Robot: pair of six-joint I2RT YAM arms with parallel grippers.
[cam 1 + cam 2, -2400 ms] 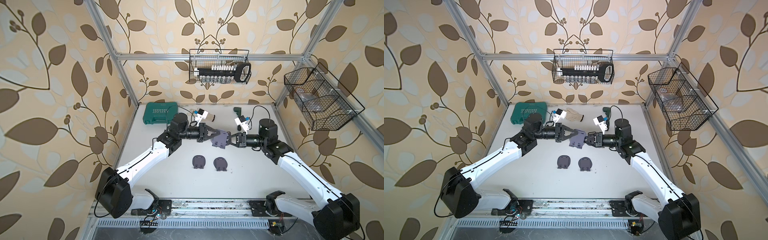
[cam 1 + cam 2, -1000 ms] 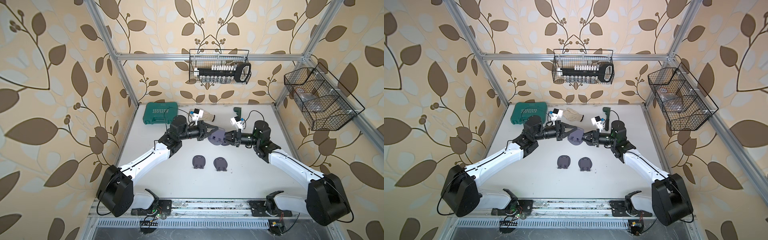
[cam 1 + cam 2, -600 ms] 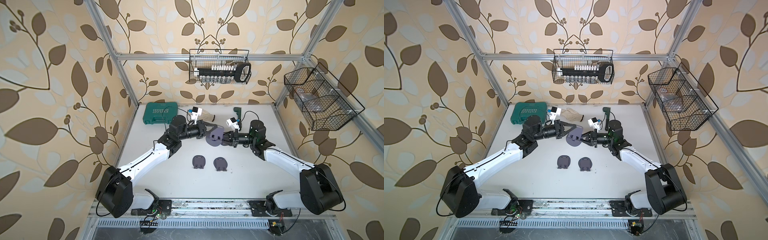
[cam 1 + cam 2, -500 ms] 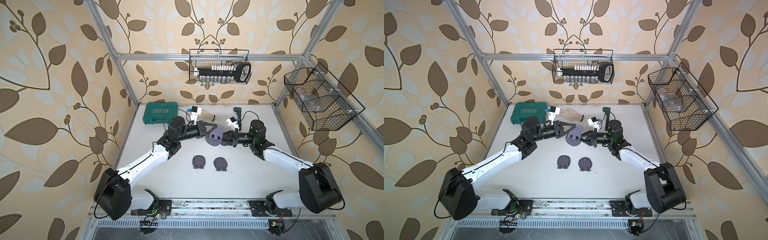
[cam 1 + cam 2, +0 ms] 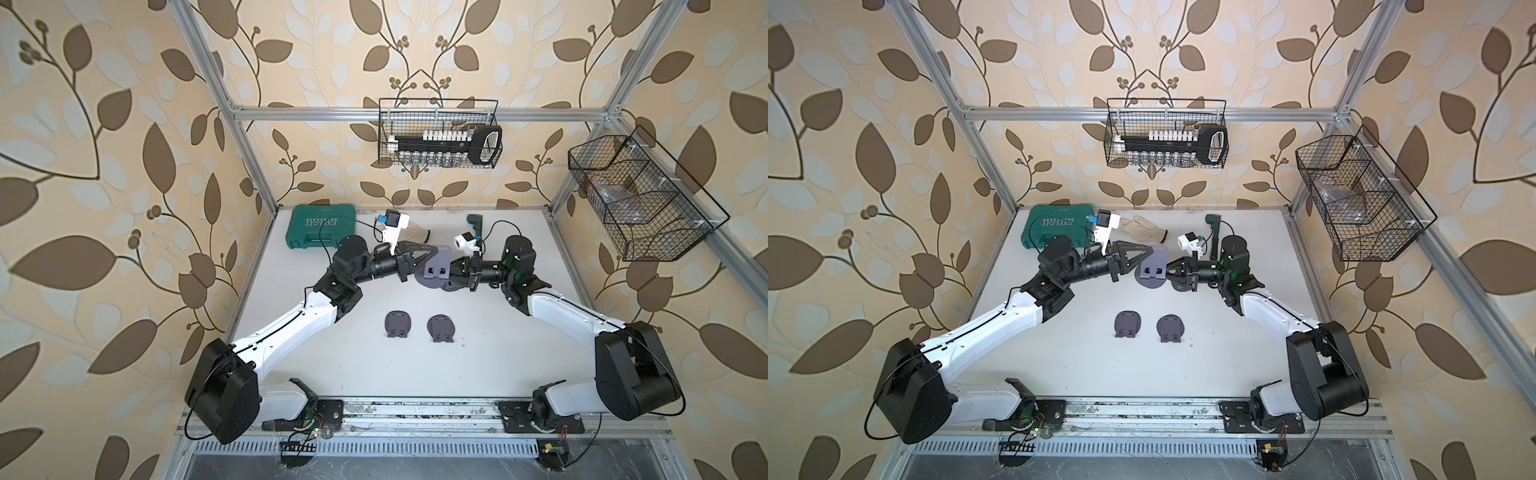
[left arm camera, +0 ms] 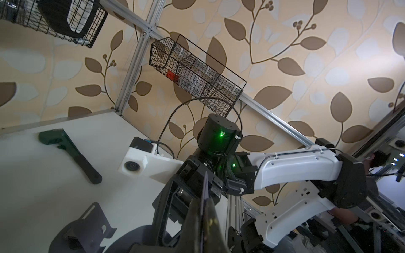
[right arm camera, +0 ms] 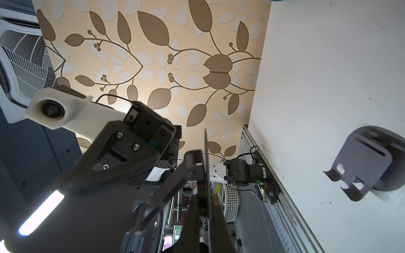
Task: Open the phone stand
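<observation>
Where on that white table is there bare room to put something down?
Bare: the strip between the two flat stands and the front rail. Crowded: the back edge, with green case, glove and green tool, and the middle around the held stand.

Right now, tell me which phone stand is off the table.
The stand gripped between left claw and right claw; the other three rest on the table.
</observation>
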